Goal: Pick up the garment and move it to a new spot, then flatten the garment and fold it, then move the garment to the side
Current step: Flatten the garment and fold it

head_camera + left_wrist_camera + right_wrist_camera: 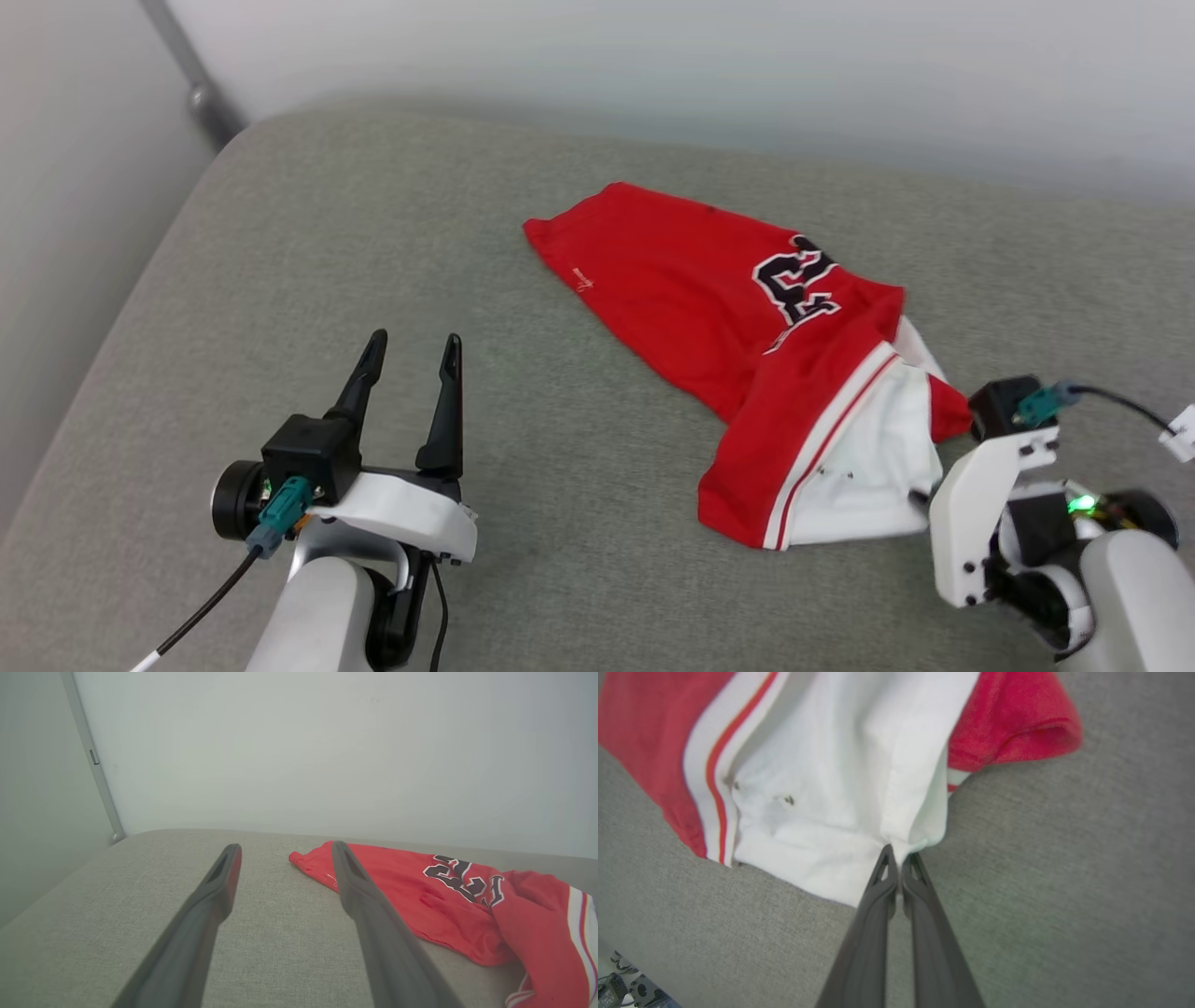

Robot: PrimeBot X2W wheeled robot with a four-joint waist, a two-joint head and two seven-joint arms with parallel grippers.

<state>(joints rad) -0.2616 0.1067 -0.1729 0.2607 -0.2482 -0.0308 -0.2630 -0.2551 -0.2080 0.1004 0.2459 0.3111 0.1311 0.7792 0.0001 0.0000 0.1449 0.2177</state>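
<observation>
The right end effector [899,858] has its two fingers pressed together on the white edge of the red garment [691,289], which lies crumpled on the grey cushion [373,233] right in front of it. The left end effector [415,345] is spread wide with nothing in it, and the garment lies off to its right, not touching
</observation>
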